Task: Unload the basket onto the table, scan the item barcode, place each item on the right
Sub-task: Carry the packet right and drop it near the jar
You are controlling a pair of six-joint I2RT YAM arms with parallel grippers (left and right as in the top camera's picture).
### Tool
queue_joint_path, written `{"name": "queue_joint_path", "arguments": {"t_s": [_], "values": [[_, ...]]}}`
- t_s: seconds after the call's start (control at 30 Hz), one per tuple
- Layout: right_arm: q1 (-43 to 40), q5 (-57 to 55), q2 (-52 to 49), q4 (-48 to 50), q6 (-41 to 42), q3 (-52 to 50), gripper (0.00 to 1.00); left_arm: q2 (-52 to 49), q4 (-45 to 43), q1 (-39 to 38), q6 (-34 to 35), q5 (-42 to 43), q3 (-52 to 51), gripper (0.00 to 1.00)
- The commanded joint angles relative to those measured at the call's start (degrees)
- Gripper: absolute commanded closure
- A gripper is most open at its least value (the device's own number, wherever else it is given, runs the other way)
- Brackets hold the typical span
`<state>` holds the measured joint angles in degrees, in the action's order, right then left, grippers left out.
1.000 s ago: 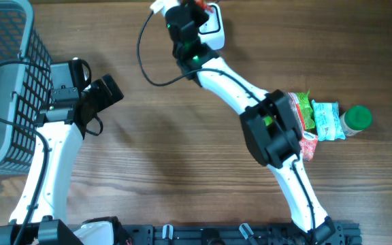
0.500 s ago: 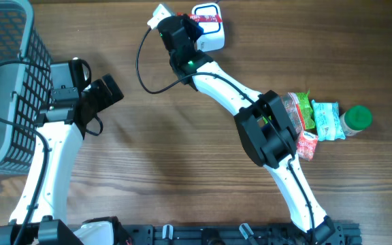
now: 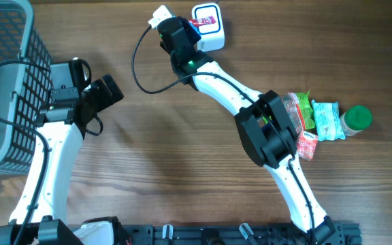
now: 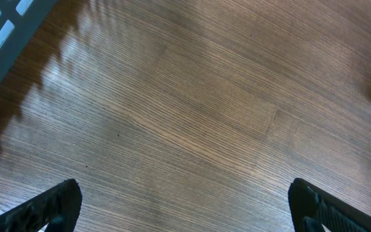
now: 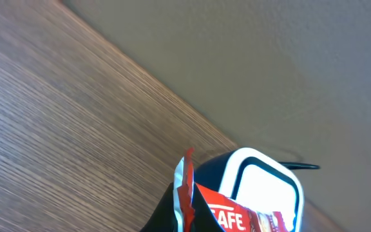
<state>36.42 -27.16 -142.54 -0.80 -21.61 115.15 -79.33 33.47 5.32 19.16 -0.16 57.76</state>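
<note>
Right wrist shows thin red packet (image 5: 237,219) beside rounded white scanner (image 5: 267,188).

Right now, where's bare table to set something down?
The wooden table is bare in the middle, between the white left arm and right arm. Crowded: colourful snack packets by the green-capped bottle at right, white scanner at top.

obstacles: basket (image 3: 19,88) left, scanner (image 3: 209,15) far, packets (image 3: 325,119) right

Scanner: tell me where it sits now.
Overhead, the white scanner sits top centre, at the far edge of the table, just beside the held red packet.
</note>
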Motion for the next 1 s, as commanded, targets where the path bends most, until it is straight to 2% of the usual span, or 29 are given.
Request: {"name": "queue_joint_path", "arguments": {"t_s": [0.0,0.23,0.33,0.5,0.6,0.7,0.8,0.87,0.97], "values": [[-1.36,3.32,1.16,0.11,8.52,0.63,0.96,-0.17,-0.17,0.22,-0.76,-0.57,0.00,0.00],[-1.79,1.79,9.66,-0.66,10.43,0.63,0.96,-0.17,-0.17,0.22,-0.76,-0.57,0.00,0.00],[-1.79,1.79,16.31,-5.70,12.20,0.63,0.96,-0.17,-0.17,0.22,-0.74,-0.57,0.00,0.00],[-1.86,2.62,28.30,-26.73,21.44,0.63,0.96,-0.17,-0.17,0.22,-0.76,-0.57,0.00,0.00],[-2.51,8.87,34.14,-42.16,22.29,0.63,0.96,-0.17,-0.17,0.22,-0.76,-0.57,0.00,0.00],[-4.26,14.62,37.05,-57.57,25.00,0.63,0.96,-0.17,-0.17,0.22,-0.76,-0.57,0.00,0.00],[-6.47,15.67,36.85,-72.22,28.24,0.26,0.96,-0.17,-0.17,0.22,-0.76,-0.57,0.00,0.00],[-8.15,15.69,36.52,-78.71,30.49,-2.21,0.96,-0.17,-0.17,0.22,-0.74,-0.57,0.00,0.00],[-10.08,15.74,36.44,-81.85,32.35,-7.98,0.96,-0.17,-0.17,0.22,-0.76,-0.57,0.00,0.00]]}}
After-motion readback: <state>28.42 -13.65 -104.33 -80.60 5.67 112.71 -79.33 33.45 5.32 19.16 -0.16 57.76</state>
